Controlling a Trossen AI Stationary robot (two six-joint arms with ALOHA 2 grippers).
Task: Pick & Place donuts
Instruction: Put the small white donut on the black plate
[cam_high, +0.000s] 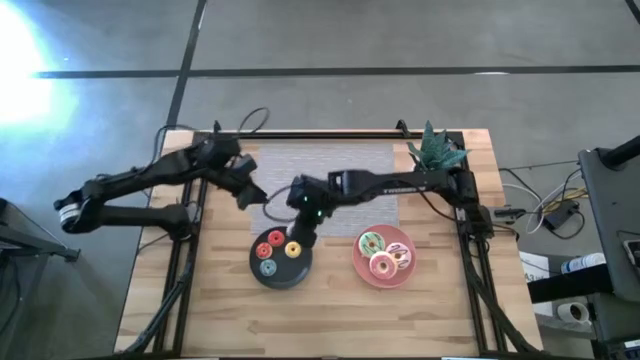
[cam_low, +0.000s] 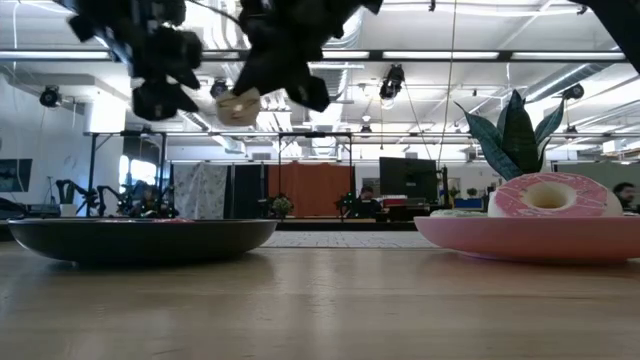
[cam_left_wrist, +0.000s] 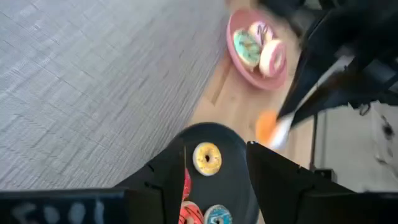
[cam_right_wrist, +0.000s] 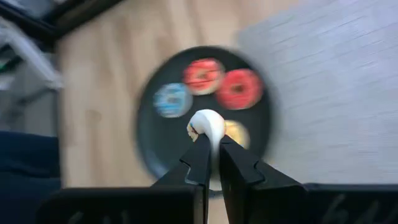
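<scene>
Donuts sit on two plates on the wooden counter (cam_high: 330, 310) in the high view: small ones on the black plate (cam_high: 281, 277), among them a red donut (cam_high: 276, 238) and a yellow donut (cam_high: 293, 249), and three larger donuts (cam_high: 384, 255) on the pink plate (cam_high: 362, 270). The right claw (cam_high: 298, 197) hangs over the far edge of the black plate, above the gray mat (cam_high: 320, 165); the left claw (cam_high: 243, 189) is moving just beside it, to the left.

Low view: the right claw (cam_low: 240, 105) holds a pale donut (cam_low: 238, 107) well above the black plate, and a pink frosted donut (cam_low: 550, 195) rests on the pink plate.

Left wrist view: that arm's own fingers (cam_left_wrist: 155, 180) stand apart with nothing between them, above the black plate and its yellow donut.

Right wrist view: the right claw (cam_right_wrist: 211, 143) is pinched shut on the pale donut, directly above the black plate, where a blue donut (cam_right_wrist: 172, 99), an orange-red one and a red one lie.
</scene>
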